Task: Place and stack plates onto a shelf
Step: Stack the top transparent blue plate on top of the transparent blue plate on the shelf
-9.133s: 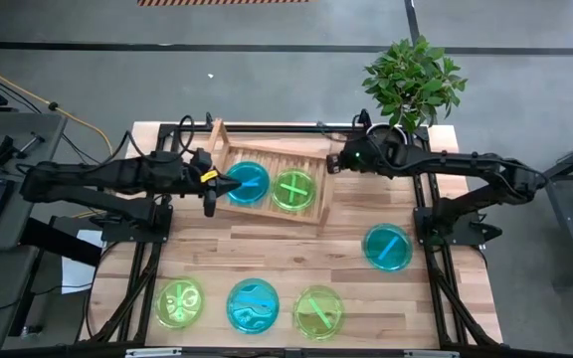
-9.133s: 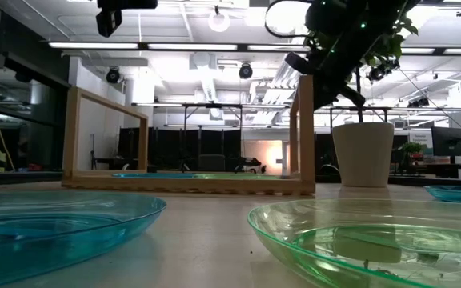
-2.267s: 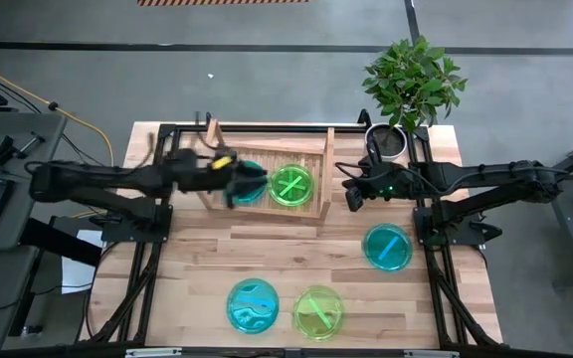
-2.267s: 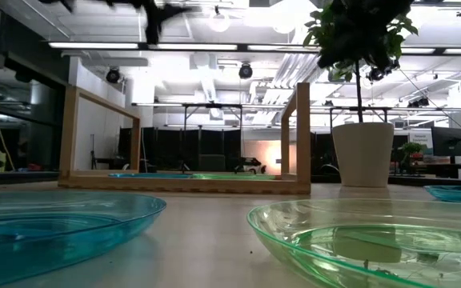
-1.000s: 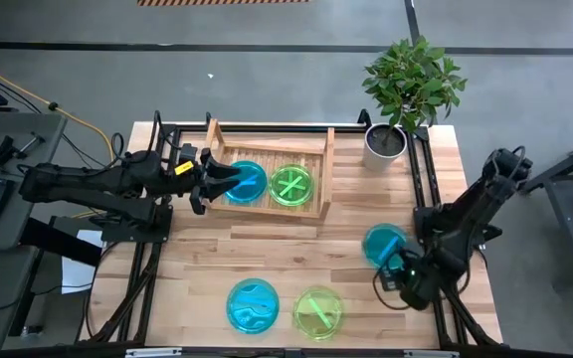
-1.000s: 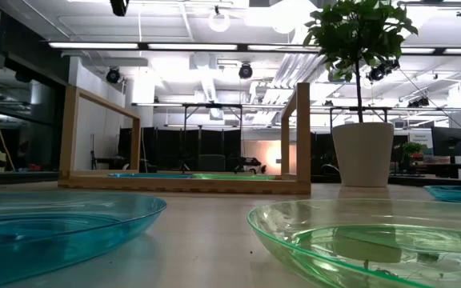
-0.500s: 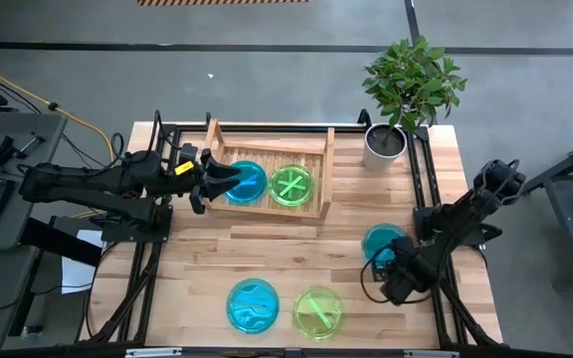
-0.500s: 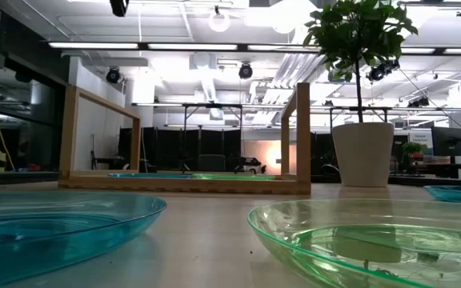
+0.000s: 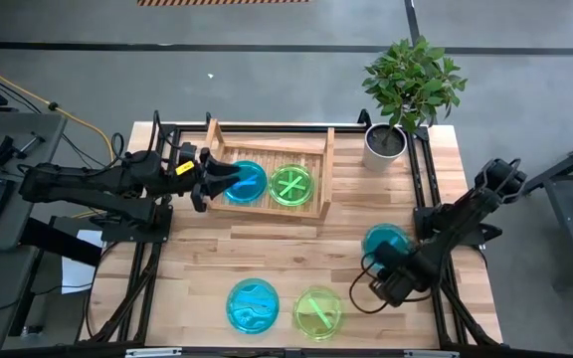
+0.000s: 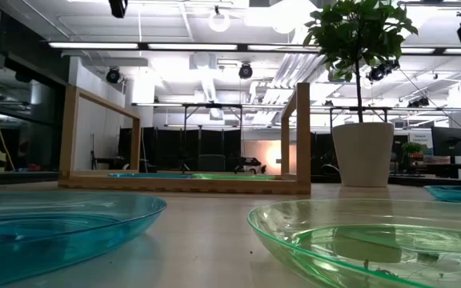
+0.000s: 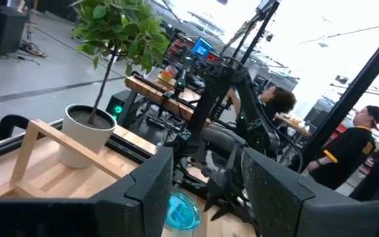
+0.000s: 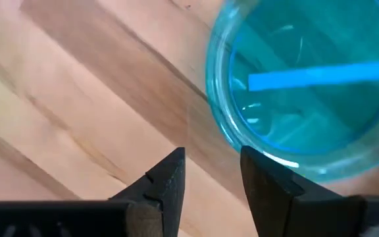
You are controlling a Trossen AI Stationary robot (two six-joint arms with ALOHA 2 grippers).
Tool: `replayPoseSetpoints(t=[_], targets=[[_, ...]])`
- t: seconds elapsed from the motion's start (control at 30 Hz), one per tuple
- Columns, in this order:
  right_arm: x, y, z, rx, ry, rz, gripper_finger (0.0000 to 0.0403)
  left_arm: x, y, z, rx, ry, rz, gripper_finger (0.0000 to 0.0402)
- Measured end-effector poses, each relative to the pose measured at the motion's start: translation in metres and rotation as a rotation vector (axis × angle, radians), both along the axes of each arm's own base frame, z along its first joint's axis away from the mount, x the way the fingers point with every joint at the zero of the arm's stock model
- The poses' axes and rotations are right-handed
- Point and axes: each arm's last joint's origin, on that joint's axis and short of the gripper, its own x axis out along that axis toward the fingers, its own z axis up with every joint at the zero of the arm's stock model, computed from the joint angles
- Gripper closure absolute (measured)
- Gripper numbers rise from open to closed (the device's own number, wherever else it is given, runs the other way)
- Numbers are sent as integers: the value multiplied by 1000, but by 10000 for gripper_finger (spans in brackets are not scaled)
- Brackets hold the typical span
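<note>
The right gripper (image 9: 388, 283) is held low over the table with its fingers (image 12: 166, 181) parted and empty. Just ahead of the fingertips lies the cyan plate with a single bar mark (image 12: 308, 85), its near rim almost between them. The plate is judged light, thin and stiff, with a smooth, probably slippery translucent surface; hold would best be taken at the raised rim nearest the fingers, one finger inside and one outside. A flat pinch would likely slide off.

Five plate positions are counted from above: a cyan plate (image 9: 246, 182) and a green cross-marked plate (image 9: 292, 185) on the wooden shelf (image 9: 321, 174), and three on the tabletop, two cyan and one green (image 9: 317, 309). Whether any are stacked cannot be told.

The left gripper (image 9: 204, 185) waits at the shelf's end, fingers apart, beside the cyan plate there.
</note>
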Motion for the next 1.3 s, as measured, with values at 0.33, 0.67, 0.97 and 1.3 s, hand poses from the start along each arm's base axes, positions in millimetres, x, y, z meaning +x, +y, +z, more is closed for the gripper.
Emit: replayPoseSetpoints(t=[0.33, 0.67, 0.97, 1.3], targets=[[14, 2, -34, -44, 187, 241, 272, 0, 0, 0, -2, 0, 16, 229], [19, 4, -56, -78, 290, 240, 272, 0, 1, 0, -4, 0, 38, 229], [20, -4, -58, -121, 335, 165, 298, 0, 1, 0, -3, 1, 40, 229], [26, -19, -59, -168, 358, 132, 394, 0, 1, 0, -3, 1, 40, 229]])
